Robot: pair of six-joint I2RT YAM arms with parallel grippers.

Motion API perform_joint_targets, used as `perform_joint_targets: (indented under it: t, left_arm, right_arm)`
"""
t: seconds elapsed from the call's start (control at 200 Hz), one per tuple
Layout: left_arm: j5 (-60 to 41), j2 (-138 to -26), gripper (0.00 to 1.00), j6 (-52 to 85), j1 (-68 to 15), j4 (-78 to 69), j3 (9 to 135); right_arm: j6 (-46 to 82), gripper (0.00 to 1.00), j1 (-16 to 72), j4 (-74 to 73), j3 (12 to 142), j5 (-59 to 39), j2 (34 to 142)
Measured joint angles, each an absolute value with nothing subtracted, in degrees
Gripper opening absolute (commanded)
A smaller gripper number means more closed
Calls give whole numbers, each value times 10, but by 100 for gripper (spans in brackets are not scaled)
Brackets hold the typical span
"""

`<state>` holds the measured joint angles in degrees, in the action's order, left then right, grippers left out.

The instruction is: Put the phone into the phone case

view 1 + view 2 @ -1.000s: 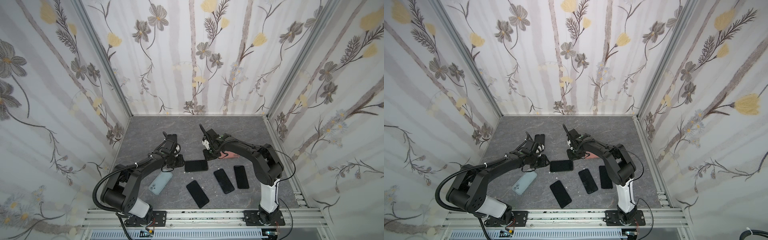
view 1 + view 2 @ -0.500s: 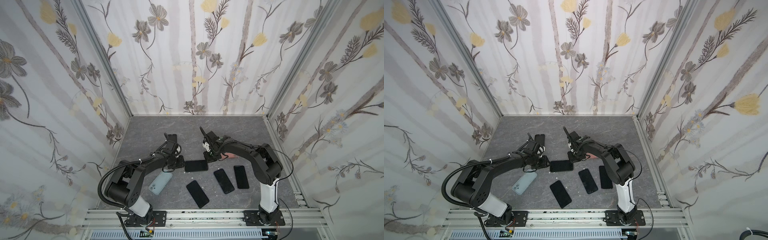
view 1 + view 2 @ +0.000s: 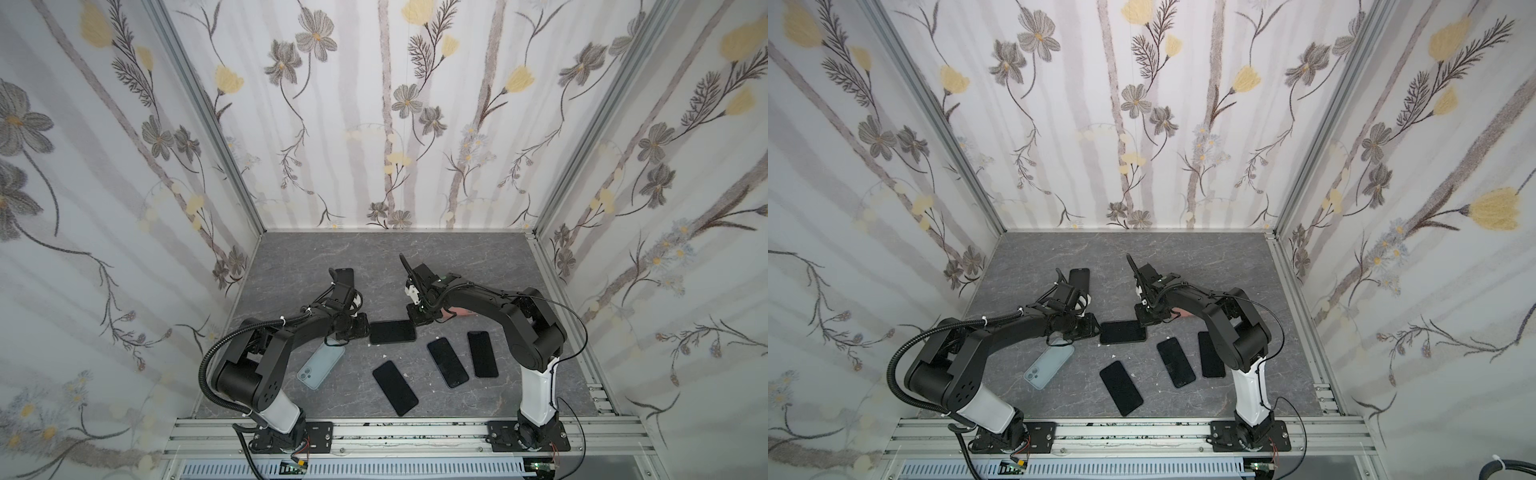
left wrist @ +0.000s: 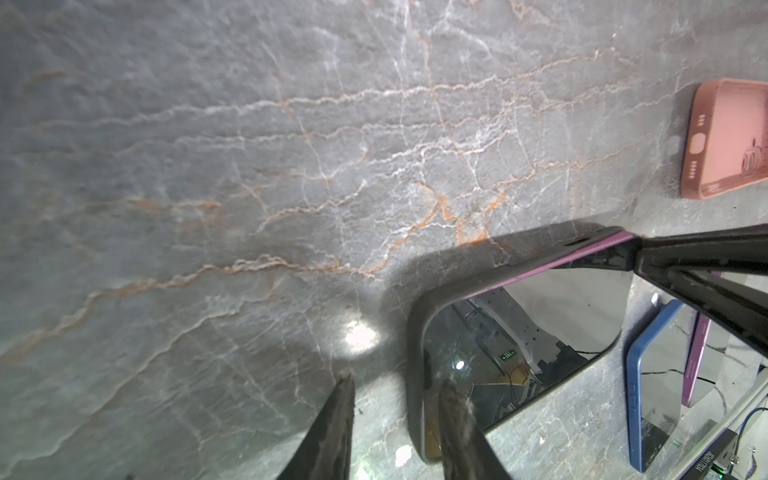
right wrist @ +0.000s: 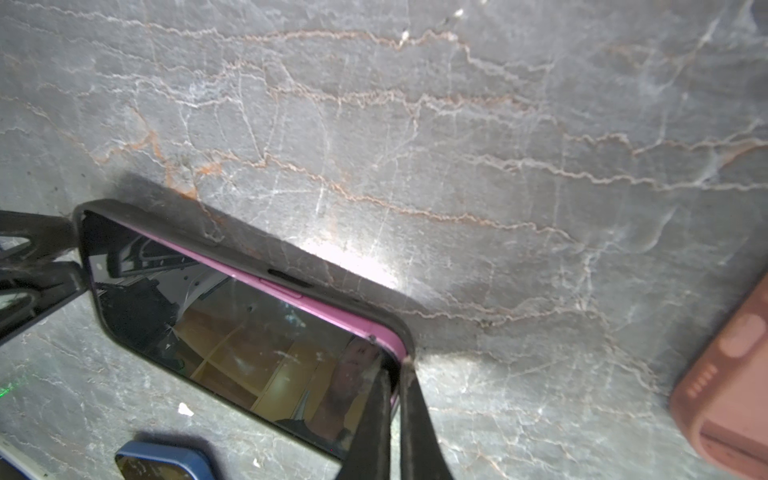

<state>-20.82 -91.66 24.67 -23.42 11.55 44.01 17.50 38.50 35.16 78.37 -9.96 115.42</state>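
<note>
A phone (image 3: 392, 331) with a dark screen and a pink body lies flat in mid-table inside a dark grey phone case (image 5: 232, 245). Its pink side (image 4: 582, 255) shows just inside the case's rim. My left gripper (image 4: 397, 382) (image 3: 367, 329) is open across the case's left short end, one finger on the table and the other over the screen. At the far right corner, my right gripper (image 5: 397, 365) (image 3: 415, 322) is shut on the case's rim, one finger over the screen and one outside.
A pink case (image 4: 727, 137) (image 5: 727, 395) lies under the right arm. A blue-edged phone (image 4: 648, 382) and two more dark phones (image 3: 482, 354) (image 3: 395, 387) lie nearer the front. A pale blue phone (image 3: 321, 365) lies face down at front left, a black one (image 3: 344, 274) behind my left gripper.
My right gripper's jaws have closed at the phone's far right corner. The left arm's elbow has shifted to the right; the phones have not visibly moved.
</note>
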Motion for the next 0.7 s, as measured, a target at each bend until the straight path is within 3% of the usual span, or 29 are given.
perform_joint_targets:
  t: [0.704]
  left_arm:
    - [-206,-916,34,246,-234,102,436]
  right_arm:
    - [173,10,392,351,794,-81,1166]
